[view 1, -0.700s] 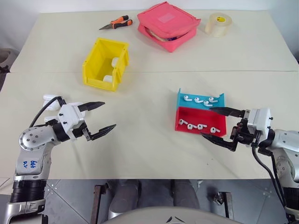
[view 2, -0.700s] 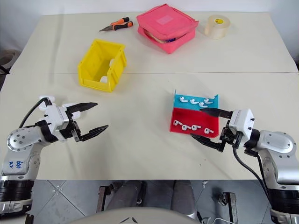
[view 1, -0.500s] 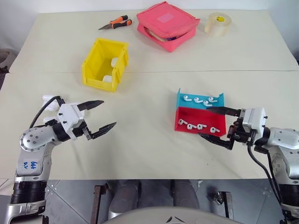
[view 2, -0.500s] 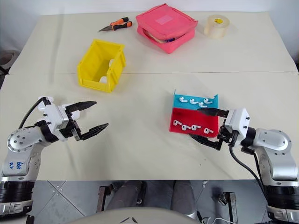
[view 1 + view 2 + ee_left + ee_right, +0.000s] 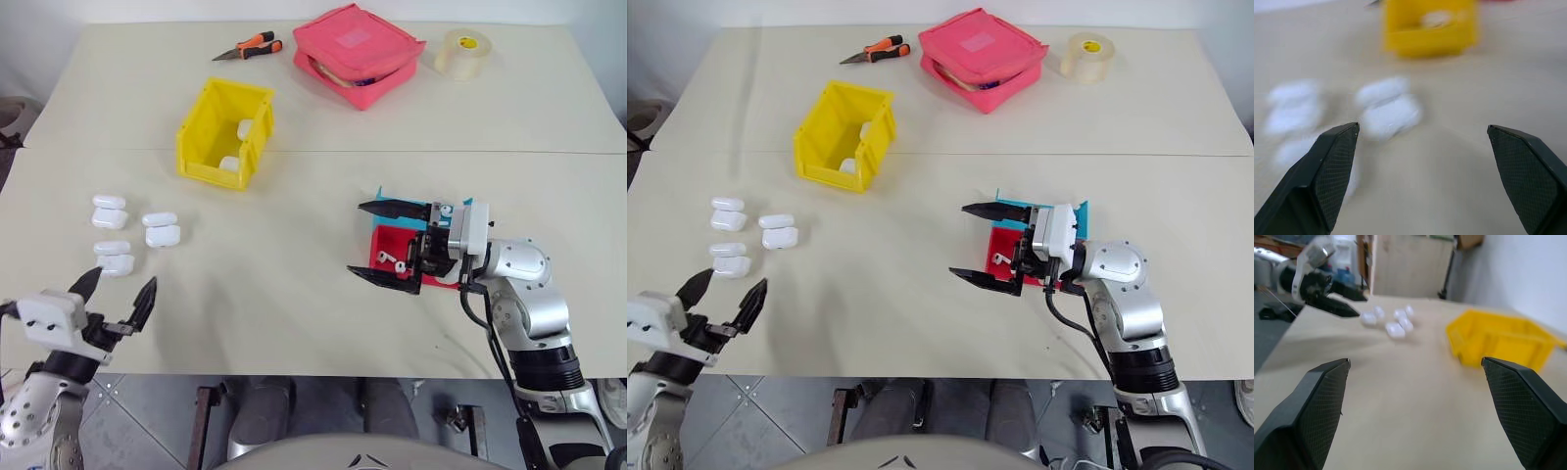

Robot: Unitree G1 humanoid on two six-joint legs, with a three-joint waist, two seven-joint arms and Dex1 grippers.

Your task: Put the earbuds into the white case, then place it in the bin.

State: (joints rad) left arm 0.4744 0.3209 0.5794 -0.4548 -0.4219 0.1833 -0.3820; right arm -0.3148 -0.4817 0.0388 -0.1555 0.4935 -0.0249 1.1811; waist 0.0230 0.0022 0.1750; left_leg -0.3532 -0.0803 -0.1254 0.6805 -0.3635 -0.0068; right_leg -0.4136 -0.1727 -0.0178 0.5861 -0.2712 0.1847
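We hover both arms over the cream tabletop (image 5: 313,127), each two-fingered black pincer spread wide and empty: the left pincer (image 5: 118,297) just near a cluster of small glossy white rounded charging cases (image 5: 162,235), the right pincer (image 5: 388,244) above the shallow red tray (image 5: 384,241) and blue tray (image 5: 402,201), where tiny glossy white earbuds (image 5: 399,264) lie loose. The bright yellow plastic bin (image 5: 223,135) stands farther back, already holding white cases. We judge the buds light, slick and apt to skid; pinch one across its short stem. A case is best gripped across its flat sides.
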